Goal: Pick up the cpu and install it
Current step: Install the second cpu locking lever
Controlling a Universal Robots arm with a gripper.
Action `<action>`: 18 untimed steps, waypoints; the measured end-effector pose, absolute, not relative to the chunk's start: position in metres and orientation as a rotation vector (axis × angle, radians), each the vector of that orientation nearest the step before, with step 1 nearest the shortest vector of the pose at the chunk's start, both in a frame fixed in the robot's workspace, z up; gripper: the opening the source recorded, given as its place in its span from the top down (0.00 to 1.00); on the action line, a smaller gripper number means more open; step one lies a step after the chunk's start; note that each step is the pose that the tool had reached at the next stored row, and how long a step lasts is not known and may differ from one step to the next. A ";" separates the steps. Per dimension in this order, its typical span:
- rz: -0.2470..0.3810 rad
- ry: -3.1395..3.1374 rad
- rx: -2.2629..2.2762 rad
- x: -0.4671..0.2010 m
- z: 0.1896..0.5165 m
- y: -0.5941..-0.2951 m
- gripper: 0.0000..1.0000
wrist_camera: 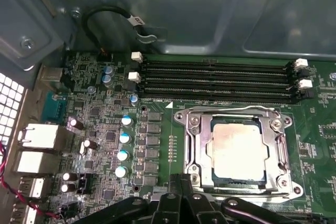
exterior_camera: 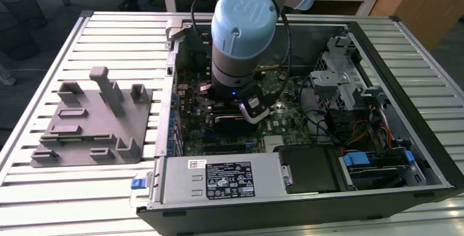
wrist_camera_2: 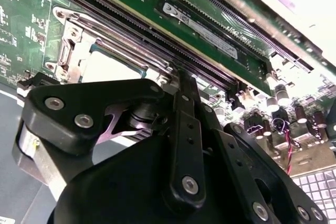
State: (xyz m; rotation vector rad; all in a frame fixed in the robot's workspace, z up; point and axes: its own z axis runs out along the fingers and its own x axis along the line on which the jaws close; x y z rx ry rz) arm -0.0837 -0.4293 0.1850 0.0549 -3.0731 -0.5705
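Cpu [wrist_camera: 237,148] sits in mobo socket [wrist_camera: 194,150] (gripper [wrist_camera: 181,182] just beside).

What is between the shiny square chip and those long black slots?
In the first wrist view, the socket's silver metal frame and a thin strip of green board lie between the cpu and the memory slots.
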 end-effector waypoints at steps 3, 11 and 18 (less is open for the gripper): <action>-0.574 -3.072 0.055 -0.084 0.184 -0.429 0.89; -0.580 -3.071 0.055 -0.084 0.182 -0.429 0.89; -0.591 -3.069 0.055 -0.087 0.182 -0.428 0.89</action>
